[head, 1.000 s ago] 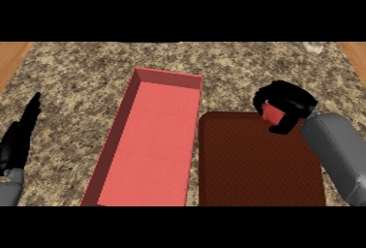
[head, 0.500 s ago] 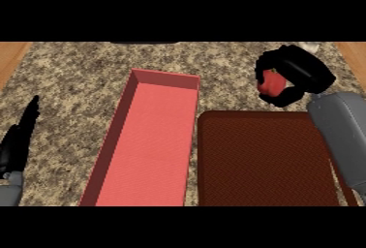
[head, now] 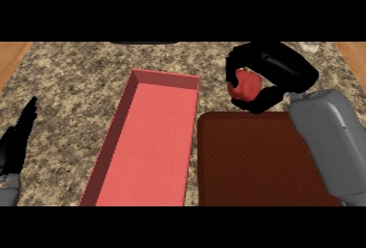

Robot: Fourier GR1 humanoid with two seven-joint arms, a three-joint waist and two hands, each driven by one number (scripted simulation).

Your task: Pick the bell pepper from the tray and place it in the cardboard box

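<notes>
Holding the pepper (head: pixel 246 85) off the tray (head: pixel 257 164), right hand (head: pixel 275 72) has its fingers (head: pixel 259 102) curled round it, clear above the desk (head: pixel 71 82) for carrying. Box (head: pixel 146 145) lies left of the fingers. Left hand (head: pixel 18 143) rests, fingers straight.

A speckled granite counter (head: pixel 71 87) with wooden edges (head: pixel 10 58) at both sides.
</notes>
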